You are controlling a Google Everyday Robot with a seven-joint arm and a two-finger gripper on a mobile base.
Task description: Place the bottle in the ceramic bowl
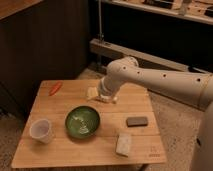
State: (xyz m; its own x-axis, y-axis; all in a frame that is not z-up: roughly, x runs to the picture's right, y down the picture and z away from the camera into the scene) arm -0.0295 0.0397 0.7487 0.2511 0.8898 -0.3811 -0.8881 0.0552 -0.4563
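Note:
The bottle [92, 93], small and pale cream, stands on the wooden table [60, 152] near its far edge. My gripper [103, 97] hangs well above the table at the end of the white arm that reaches in from the right. It is higher than the bottle, on the bottle's right, and it is open. I cannot tell whether a finger touches the bottle. The ceramic bowl [82, 121], dark green and glossy with pale speckles inside, sits in the middle of the table, in front of the bottle and gripper.
A translucent white cup [41, 130] stands at the front left. An orange, carrot-like item [55, 88] lies at the far left. A dark flat block [137, 121] and a pale rectangular block [124, 143] lie right of the bowl. Dark panelling stands behind the table.

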